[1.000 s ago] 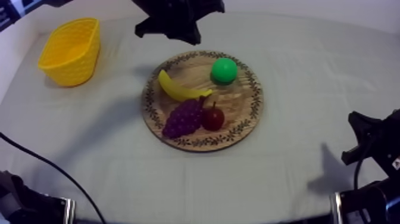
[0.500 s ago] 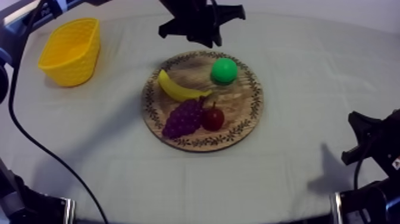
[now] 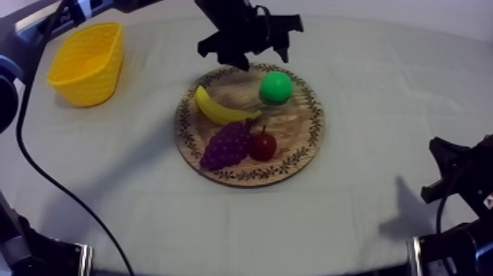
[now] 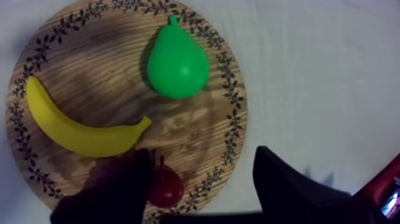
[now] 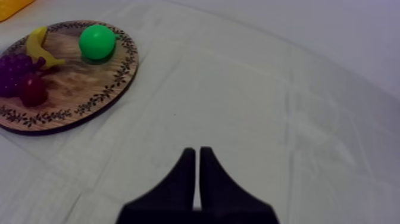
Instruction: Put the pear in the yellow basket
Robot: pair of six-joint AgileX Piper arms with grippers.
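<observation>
The green pear lies on the far right part of the round wooden board, beside the banana, the grapes and the small red fruit. My left gripper hovers over the board's far rim, just behind the pear, open and holding nothing. From the left wrist, the pear sits ahead of the spread fingers, with the banana and red fruit closer in. The yellow basket stands at the far left. My right gripper is shut, low at the right.
The right arm rests at the table's near right edge, well away from the board. Bare cloth lies between the board and the basket, and to the right of the board.
My left gripper has moved right along the board's far rim and come nearer the pear, and its fingers have gone from shut to open. The fruit and right arm have not moved.
</observation>
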